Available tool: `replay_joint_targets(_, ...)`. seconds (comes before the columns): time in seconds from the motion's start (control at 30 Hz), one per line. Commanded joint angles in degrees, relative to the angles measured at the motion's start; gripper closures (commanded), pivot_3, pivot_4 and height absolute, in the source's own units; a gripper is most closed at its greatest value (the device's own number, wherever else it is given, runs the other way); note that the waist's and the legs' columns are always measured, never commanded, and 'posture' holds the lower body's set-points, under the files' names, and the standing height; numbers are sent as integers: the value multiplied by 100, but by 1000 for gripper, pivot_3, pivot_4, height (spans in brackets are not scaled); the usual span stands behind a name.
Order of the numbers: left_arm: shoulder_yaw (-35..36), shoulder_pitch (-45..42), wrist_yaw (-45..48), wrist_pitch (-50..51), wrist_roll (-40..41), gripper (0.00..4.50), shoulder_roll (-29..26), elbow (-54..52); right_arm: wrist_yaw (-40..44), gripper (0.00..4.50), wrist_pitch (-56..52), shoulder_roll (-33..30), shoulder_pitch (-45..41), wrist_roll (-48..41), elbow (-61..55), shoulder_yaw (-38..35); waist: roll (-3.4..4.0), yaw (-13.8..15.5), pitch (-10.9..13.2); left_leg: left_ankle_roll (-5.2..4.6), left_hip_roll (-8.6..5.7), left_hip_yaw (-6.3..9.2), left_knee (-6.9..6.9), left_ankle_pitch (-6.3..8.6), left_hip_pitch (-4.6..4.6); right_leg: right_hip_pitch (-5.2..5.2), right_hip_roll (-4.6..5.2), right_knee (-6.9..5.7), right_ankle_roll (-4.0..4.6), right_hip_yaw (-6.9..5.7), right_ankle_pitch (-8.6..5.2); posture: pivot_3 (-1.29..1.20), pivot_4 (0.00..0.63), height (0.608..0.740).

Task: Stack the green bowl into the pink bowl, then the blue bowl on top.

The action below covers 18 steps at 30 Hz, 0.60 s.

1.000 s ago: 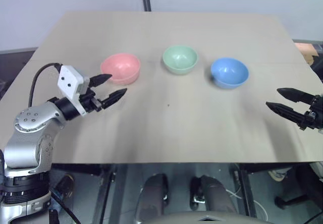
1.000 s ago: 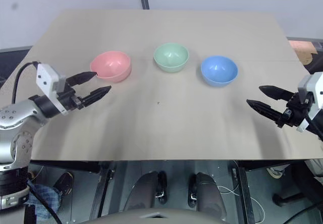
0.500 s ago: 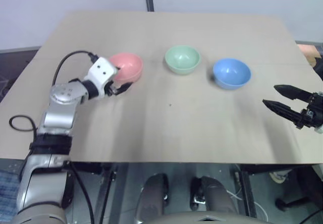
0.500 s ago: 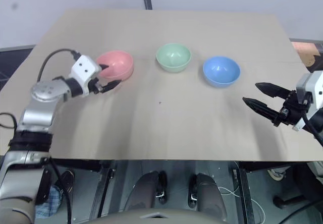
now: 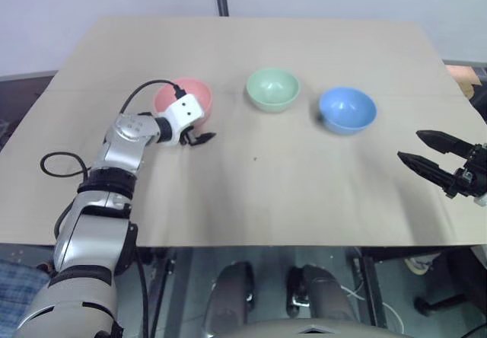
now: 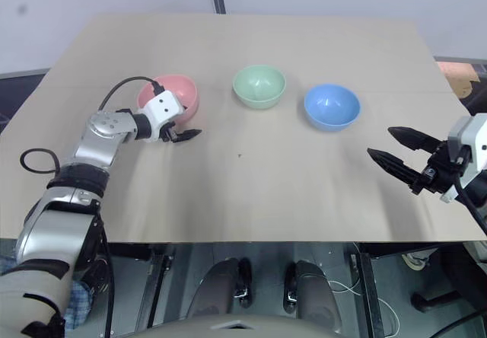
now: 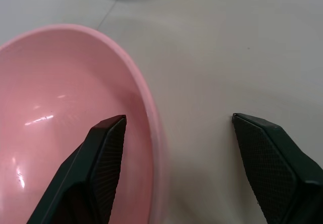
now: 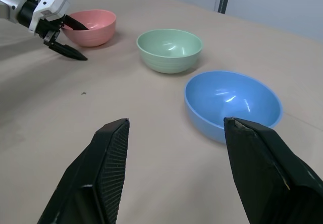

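The pink bowl (image 5: 185,99) is salmon, the green bowl (image 5: 272,88) pale mint, the blue bowl (image 5: 347,109) bright sky blue; all plain, on a beige counter (image 5: 251,193); both end effectors' fingers (image 8: 108,158) are black

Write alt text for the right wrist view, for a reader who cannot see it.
The open right end effector points across a tan table at a blue bowl, with a green bowl and a pink bowl beyond. The left end effector straddles the pink bowl's rim, one finger inside.
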<state>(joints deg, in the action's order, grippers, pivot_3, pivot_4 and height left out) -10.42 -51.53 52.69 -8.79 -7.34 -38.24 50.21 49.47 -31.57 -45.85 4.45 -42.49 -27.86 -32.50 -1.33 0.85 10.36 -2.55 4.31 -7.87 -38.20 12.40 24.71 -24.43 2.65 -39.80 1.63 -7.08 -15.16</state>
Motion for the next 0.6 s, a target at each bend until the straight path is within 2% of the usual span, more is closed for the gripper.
replay_joint_targets(0.03,-9,-235,142,-300,-77,2282,-10,228,-60,1124,129,13,81,-92,-223,-258,0,-2,0,-7,0,0,0,4,0,0,0,-1,0,0,0,0,150,740)
replay_joint_targets(0.17,-37,-295,286,-427,-93,4253,7,238,-88,1124,175,9,164,-97,-232,-285,-1,0,-1,-6,0,0,-3,4,1,0,0,-2,0,0,0,0,150,740)
replay_joint_targets(0.2,-39,-298,304,-451,-97,4431,12,235,-94,1124,181,6,175,-101,-235,-285,4,4,-7,-6,1,1,-6,4,0,1,0,-4,0,0,0,0,150,740)
replay_joint_targets(0.37,-112,-200,862,-555,50,4431,85,-324,-89,1124,170,-31,185,-129,-236,-283,7,1,-9,-8,-1,4,-9,5,-4,9,1,-4,0,-2,0,0,150,740)
replay_joint_targets(0.5,-295,355,2110,-681,824,4431,244,-2052,-62,1124,151,-84,148,-150,-204,-280,7,-3,-9,2,-1,4,-9,-2,-3,9,3,-3,0,-1,0,0,150,740)
replay_joint_targets(0.6,-517,714,2710,-612,1048,4431,181,-2980,-71,1124,149,-85,128,-145,-201,-246,7,-4,-9,3,-1,4,-10,-2,-2,10,3,-2,1,-1,0,0,150,740)
